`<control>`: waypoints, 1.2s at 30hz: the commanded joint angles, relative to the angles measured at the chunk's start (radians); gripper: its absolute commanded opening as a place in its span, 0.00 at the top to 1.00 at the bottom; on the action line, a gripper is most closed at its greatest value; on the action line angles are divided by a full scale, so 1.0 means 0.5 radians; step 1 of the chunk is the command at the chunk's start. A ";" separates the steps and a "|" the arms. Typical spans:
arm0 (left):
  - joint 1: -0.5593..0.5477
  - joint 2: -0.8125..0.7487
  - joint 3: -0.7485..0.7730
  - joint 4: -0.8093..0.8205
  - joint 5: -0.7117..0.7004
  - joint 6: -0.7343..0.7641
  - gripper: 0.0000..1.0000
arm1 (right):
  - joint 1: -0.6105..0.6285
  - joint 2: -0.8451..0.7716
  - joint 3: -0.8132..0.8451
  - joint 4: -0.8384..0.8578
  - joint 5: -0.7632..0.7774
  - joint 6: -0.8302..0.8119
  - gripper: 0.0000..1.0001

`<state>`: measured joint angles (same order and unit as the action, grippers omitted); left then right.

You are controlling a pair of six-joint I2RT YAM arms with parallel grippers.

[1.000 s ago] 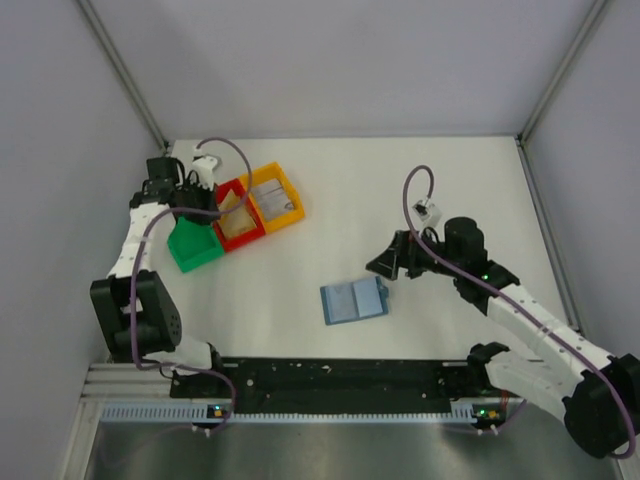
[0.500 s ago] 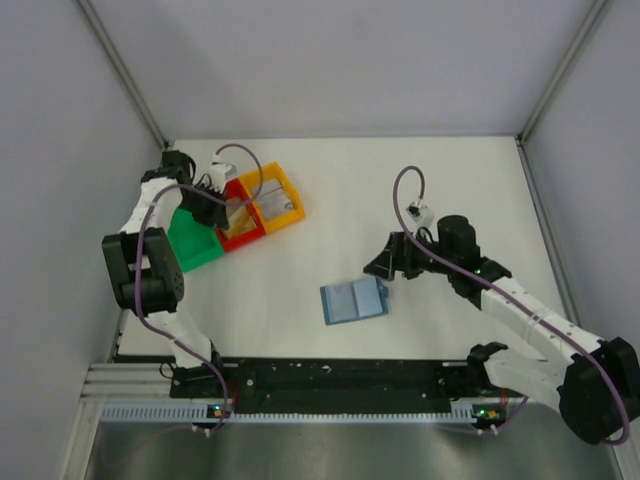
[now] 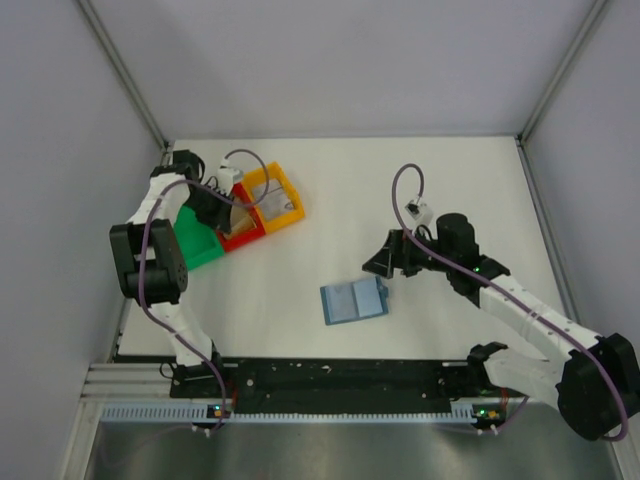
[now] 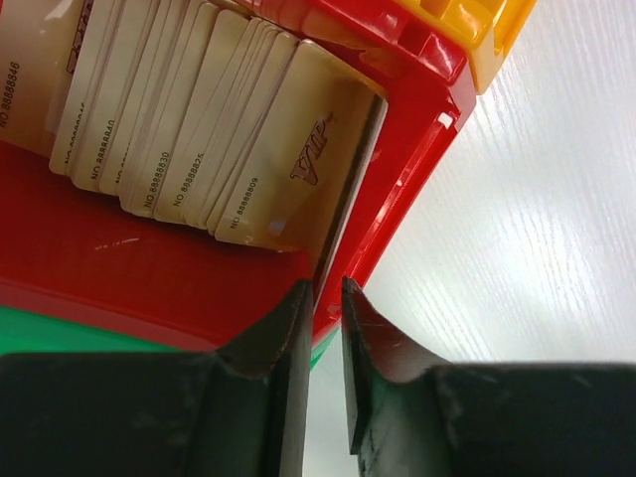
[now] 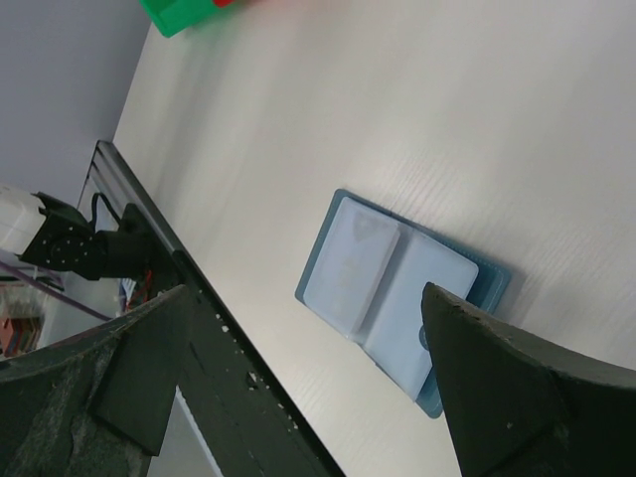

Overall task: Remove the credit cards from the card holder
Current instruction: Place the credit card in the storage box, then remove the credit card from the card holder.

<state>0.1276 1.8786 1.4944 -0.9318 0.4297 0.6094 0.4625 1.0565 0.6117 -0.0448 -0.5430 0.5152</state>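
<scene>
Shifted to red tray (image 4: 149, 283), left hand (image 4: 326, 298) has unclear grip on 1 card (image 4: 283, 169); right hand (image 5: 305, 298) spread wide.

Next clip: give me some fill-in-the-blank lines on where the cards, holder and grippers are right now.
The card holder lies ____ on the table. The cards are stacked in the tray coloured ____. The gripper nearest the card holder belongs to the ____ arm.
Missing words: open; red; right.
</scene>
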 commanded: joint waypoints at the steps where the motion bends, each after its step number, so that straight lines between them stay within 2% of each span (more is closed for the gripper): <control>1: -0.016 -0.026 0.067 -0.020 -0.129 -0.037 0.70 | 0.011 -0.002 0.093 0.074 0.012 -0.030 0.05; 4: -0.016 -0.103 0.055 0.038 -0.239 -0.096 0.52 | 0.014 -0.014 0.087 0.062 0.058 -0.042 0.05; 7: -0.019 -0.216 0.048 0.096 -0.286 -0.157 0.41 | 0.011 -0.033 0.090 0.025 0.098 -0.076 0.05; 15: -0.123 -0.590 0.003 0.286 -0.381 -0.461 0.27 | 0.014 -0.027 0.145 -0.048 0.190 -0.165 0.05; 19: -0.307 -0.894 -0.236 0.522 -0.512 -0.770 0.14 | 0.078 0.019 0.212 -0.180 0.340 -0.260 0.06; 22: -0.402 -1.130 -0.494 0.752 -0.400 -1.205 0.05 | 0.228 0.093 0.264 -0.278 0.527 -0.343 0.08; 26: -0.491 -1.486 -0.957 1.138 -0.053 -1.712 0.06 | 0.446 0.215 0.326 -0.367 0.763 -0.377 0.11; 29: -0.595 -1.731 -1.319 1.421 0.033 -2.025 0.11 | 0.639 0.329 0.381 -0.395 0.932 -0.404 0.13; 32: -0.648 -1.953 -1.675 1.648 0.052 -2.249 0.13 | 0.844 0.494 0.448 -0.435 1.128 -0.459 0.14; 36: -0.651 -2.265 -2.006 1.707 -0.055 -2.387 0.14 | 1.026 0.721 0.537 -0.460 1.325 -0.512 0.18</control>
<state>-0.1978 0.8627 0.5938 -0.2359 0.4118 -0.4244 0.9016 1.3361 0.8078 -0.2562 -0.0326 0.3073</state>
